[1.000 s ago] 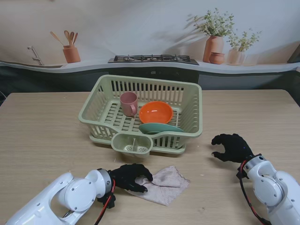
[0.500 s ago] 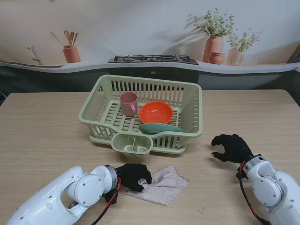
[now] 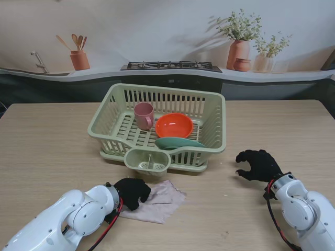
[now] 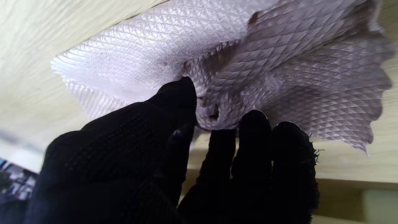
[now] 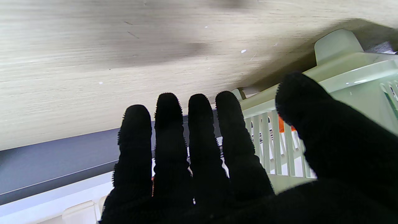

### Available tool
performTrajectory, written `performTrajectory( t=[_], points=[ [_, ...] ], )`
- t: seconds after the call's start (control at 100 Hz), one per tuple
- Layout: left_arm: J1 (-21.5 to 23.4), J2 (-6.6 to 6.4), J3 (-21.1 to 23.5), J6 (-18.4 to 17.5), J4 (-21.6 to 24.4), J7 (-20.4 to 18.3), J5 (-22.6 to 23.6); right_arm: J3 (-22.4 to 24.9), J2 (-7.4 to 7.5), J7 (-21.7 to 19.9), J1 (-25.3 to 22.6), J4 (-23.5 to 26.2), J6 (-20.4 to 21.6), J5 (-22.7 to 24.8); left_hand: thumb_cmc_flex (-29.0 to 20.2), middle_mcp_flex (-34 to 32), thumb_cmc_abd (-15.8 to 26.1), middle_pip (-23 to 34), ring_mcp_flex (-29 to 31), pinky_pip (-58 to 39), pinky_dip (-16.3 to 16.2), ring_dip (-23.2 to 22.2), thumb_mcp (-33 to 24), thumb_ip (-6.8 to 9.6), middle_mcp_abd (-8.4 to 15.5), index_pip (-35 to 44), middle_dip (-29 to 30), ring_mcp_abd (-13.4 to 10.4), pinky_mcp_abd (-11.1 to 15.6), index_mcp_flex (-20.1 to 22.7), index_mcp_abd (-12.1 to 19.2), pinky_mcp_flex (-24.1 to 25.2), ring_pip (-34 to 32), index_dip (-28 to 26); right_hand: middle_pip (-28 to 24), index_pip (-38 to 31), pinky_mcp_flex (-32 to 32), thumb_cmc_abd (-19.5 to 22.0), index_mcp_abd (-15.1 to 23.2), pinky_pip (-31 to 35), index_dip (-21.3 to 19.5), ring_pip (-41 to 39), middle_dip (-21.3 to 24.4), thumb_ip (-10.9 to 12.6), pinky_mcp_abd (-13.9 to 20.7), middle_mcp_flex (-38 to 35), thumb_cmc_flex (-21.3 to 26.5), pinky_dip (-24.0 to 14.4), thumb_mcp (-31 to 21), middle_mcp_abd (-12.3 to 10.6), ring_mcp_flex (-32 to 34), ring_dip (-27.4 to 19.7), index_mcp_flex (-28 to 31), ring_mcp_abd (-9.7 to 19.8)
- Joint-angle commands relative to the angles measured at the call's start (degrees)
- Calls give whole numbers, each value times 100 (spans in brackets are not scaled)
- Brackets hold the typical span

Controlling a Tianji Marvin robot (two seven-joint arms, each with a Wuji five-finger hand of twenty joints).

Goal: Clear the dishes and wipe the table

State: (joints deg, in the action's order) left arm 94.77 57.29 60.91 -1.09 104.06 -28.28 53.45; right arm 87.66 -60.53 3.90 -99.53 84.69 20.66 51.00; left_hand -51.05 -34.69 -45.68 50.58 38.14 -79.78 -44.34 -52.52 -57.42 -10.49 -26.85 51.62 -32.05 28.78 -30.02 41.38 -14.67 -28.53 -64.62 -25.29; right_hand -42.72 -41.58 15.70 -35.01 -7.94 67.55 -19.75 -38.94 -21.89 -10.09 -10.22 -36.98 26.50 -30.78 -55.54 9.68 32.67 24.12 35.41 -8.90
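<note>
The dishes are already gathered in the green dish rack (image 3: 159, 128), which stands on the tabletop (image 3: 47, 141) toward its far edge: a pink cup (image 3: 143, 115) upright at the rack's left, an orange bowl (image 3: 174, 125) in the middle and a teal plate (image 3: 178, 143) leaning by the near wall, so what remains looks like the wiping. For that the cloth (image 3: 157, 201) lies rumpled on the tabletop near the front edge, left of centre, just in front of the rack's small cutlery cup (image 3: 148, 160). The left hand (image 3: 131, 191) rests palm down on the cloth's left end, fingers (image 4: 253, 137) curled into a bunched fold with the thumb pressing from the other side, gripping the fabric so it can be dragged across the wood; the forearm lies low, angled in from the front left corner. The right hand (image 3: 257, 164) hovers over bare wood to the right of the rack, well apart from the cloth, fingers spread and lightly curved, holding nothing, seemingly parked out of the way while the other arm works.
</note>
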Motion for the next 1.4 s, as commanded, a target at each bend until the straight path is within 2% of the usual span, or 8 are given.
performTrajectory(
  t=[0.0, 0.26, 0.45, 0.63, 0.78, 1.04, 1.23, 1.39],
  points=[
    [221, -75, 104, 2, -27, -96, 98, -13, -16, -73, -24, 25, -2, 20, -4, -131, -371, -135, 159, -441, -188, -112, -335, -226, -340, -189, 35, 101, -171, 65, -305, -195, -209, 86, 77, -37, -70, -71, -30, -38, -38, 33, 28, 185, -80, 107, -62, 1, -14, 23, -111, -38, 117, -62],
    [902, 1, 936, -296, 80, 332, 815, -15, -9, -93, -21, 21, -11, 49, -688, -903, -210, 189, 832, -1047, -175, -309, 49, -215, -231, 1004, -392, -328, -124, -152, 68, -893, -926, -383, 70, -44, -78, -78, -30, -36, -43, 28, 28, 187, -73, 102, -53, -6, -31, 29, -121, -36, 120, -61],
    [918, 10, 1064, -487, -19, 439, 520, -19, -8, -102, -29, 28, -36, 55, -1046, -923, 810, -74, 630, -939, -133, -445, 413, -27, -388, -951, -895, -346, -234, 672, -84, -761, -1083, 902, 71, -40, -78, -77, -32, -32, -42, 29, 29, 185, -80, 103, -59, -10, -29, 28, -126, -36, 130, -63],
    [539, -45, 641, -359, -81, 55, -61, -14, -11, -89, -28, 28, -33, 51, -1098, -1263, 1105, -425, 790, -946, -242, -532, 623, 17, -398, -790, -995, 44, -525, 1526, -129, -896, -946, 928, 76, -38, -78, -68, -28, -31, -42, 28, 31, 186, -73, 107, -61, -13, -29, 30, -124, -36, 134, -64],
    [27, -92, -13, -56, -173, -188, -609, 3, -16, -62, -36, 24, -20, 44, -1089, -1832, 1064, -827, 1162, -1054, -337, -413, 529, -7, -258, -566, -767, 277, -709, 1593, -91, -1127, -676, 553, 78, -39, -88, -66, -24, -32, -43, 25, 32, 186, -77, 109, -63, -15, -30, 26, -124, -34, 140, -60],
    [-530, -149, -749, 438, -278, -437, -992, 21, -18, -50, -48, 15, 2, 31, -1242, -2043, 1072, -570, 1490, -905, -306, -158, 468, -6, -312, 19, -383, 336, -997, 1313, -82, -1397, -509, 146, 83, -33, -94, -63, -26, -35, -44, 25, 35, 186, -75, 115, -60, -19, -27, 41, -126, -34, 134, -58],
    [-5, -121, -83, 358, -90, -427, -498, 32, -22, -41, -56, 22, -1, 20, -1278, -2056, 1068, -490, 1494, -838, -330, -131, 478, 7, -307, 261, -408, 317, -997, 1240, -46, -1312, -518, 107, 97, -15, -119, -66, -23, -52, -38, 47, 41, 181, -78, 136, -81, -15, -11, 26, -142, -44, 89, -57],
    [783, -7, 906, 10, 79, 132, 70, 66, -31, -64, -82, 84, -2, -38, -1285, -2078, 1046, -491, 1477, -810, -373, -125, 473, 25, -294, 305, -404, 349, -997, 1258, -41, -1239, -511, 163, 173, 52, -159, -78, -15, -103, -5, 143, 76, 168, -137, 167, -104, -4, 43, 21, -168, -89, 56, -42]
  ],
)
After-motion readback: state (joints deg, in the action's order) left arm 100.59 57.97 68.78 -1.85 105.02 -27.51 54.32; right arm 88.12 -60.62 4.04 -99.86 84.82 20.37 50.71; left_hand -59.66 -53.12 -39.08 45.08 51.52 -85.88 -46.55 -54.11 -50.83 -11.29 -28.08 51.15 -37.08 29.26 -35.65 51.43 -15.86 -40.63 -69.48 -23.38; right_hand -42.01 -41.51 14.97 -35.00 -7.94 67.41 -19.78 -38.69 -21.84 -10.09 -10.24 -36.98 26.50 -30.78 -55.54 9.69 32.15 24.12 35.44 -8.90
